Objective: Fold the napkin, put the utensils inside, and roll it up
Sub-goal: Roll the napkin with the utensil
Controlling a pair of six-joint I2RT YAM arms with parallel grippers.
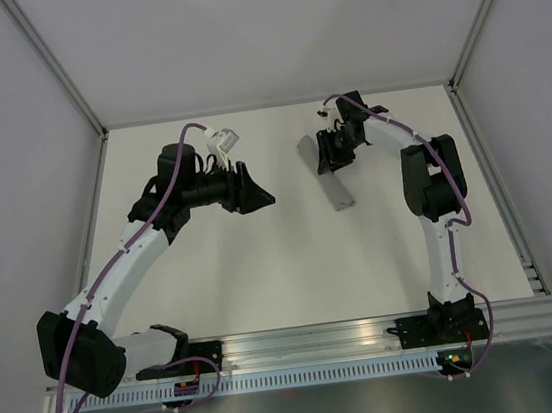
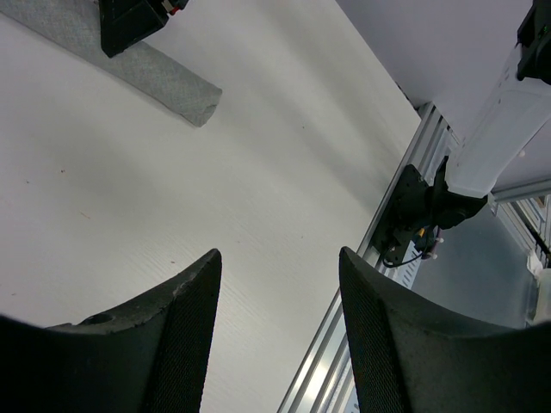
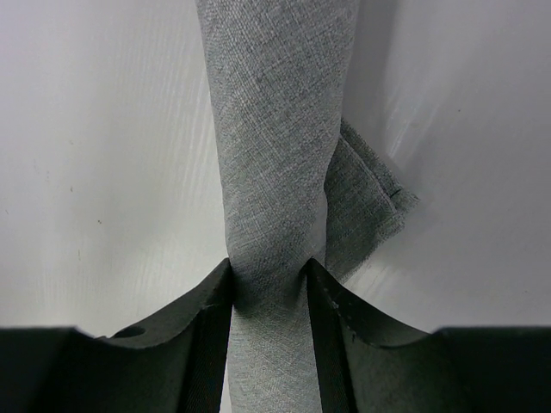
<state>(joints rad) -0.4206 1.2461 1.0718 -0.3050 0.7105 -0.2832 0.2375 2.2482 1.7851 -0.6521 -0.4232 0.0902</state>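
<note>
The grey napkin [image 1: 332, 187] lies rolled into a narrow tube on the white table, right of centre. My right gripper [image 1: 331, 151] is shut on the roll near its middle; in the right wrist view both jaws squeeze the napkin [image 3: 275, 172], and a loose corner flap sticks out on the right. My left gripper [image 1: 257, 191] is open and empty, held off to the left of the roll. The roll's near end shows in the left wrist view [image 2: 168, 82]. The utensils are hidden.
The white table [image 1: 264, 268] is walled at left, back and right. An aluminium rail [image 1: 303, 344] carrying both arm bases runs along the near edge and also shows in the left wrist view [image 2: 387, 241].
</note>
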